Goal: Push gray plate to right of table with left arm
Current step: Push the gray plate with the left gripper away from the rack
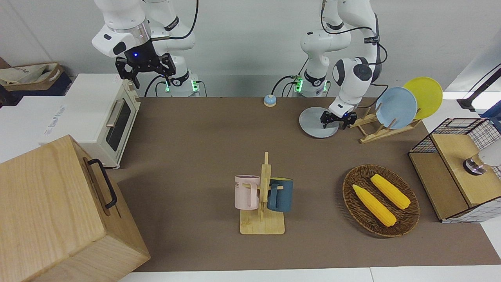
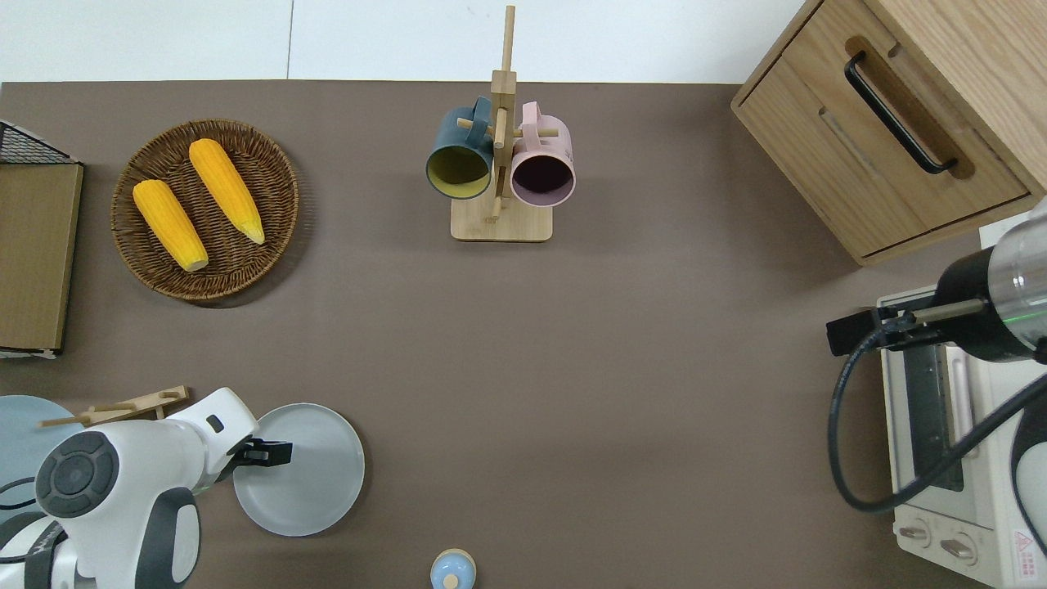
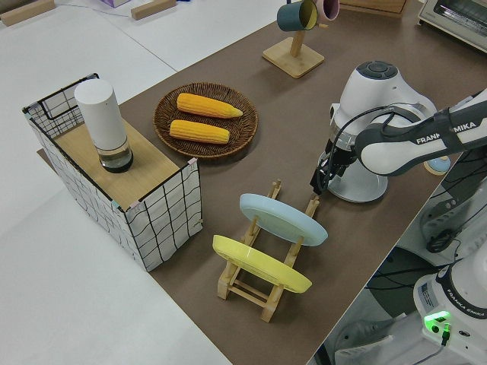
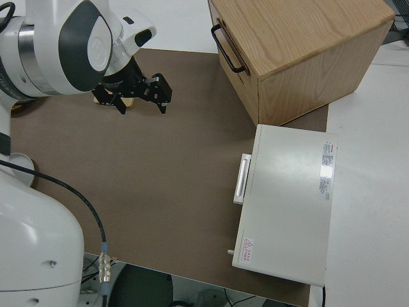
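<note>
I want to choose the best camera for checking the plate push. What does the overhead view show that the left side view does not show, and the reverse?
Only the overhead view shows the gray plate whole, with the left gripper over the edge facing the left arm's end of the table, and the parked right gripper.

Only the left side view shows the white cylinder on the wire-sided box and the yellow plate in the rack.

Both show the corn basket and mug rack.

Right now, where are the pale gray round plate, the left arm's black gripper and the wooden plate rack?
pale gray round plate [image 2: 315, 474], overhead view, bare middle.
left arm's black gripper [image 2: 278, 452], overhead view, fingertips over the plate's edge.
wooden plate rack [image 1: 377, 133], front view, base rail.
</note>
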Motion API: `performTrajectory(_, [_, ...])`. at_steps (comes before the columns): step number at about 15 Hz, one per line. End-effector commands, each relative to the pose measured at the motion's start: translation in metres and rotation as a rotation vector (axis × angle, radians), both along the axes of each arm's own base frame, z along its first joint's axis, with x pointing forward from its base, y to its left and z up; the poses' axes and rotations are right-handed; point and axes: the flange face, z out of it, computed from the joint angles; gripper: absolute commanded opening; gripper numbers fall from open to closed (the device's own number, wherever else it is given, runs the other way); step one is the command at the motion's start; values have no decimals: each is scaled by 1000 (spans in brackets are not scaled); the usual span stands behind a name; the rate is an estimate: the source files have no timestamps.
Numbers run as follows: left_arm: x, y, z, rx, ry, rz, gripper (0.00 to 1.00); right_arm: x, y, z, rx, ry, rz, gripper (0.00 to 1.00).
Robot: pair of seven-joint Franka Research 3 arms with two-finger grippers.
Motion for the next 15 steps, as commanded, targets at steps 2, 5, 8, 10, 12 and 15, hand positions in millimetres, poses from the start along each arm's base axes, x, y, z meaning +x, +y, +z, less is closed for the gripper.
performTrajectory(2, [-5, -2, -7, 2, -5, -5, 378, -2, -2, 4, 9, 5, -8, 983])
performTrajectory(5, [-4, -1, -7, 2, -3, -2, 40, -2, -2, 4, 9, 5, -8, 983])
performTrajectory(8, [-4, 1, -7, 1, -3, 3, 0, -2, -2, 4, 9, 5, -6, 983])
performTrajectory(10, [-4, 0, -8, 0, -2, 5, 0, -2, -2, 4, 9, 5, -8, 983])
performTrajectory(12, [-5, 1, -10, 0, 4, 11, 0, -2, -2, 4, 9, 5, -8, 983])
performTrajectory(15, [-4, -1, -9, -4, 7, 27, 0, -2, -2, 4, 9, 5, -8, 983])
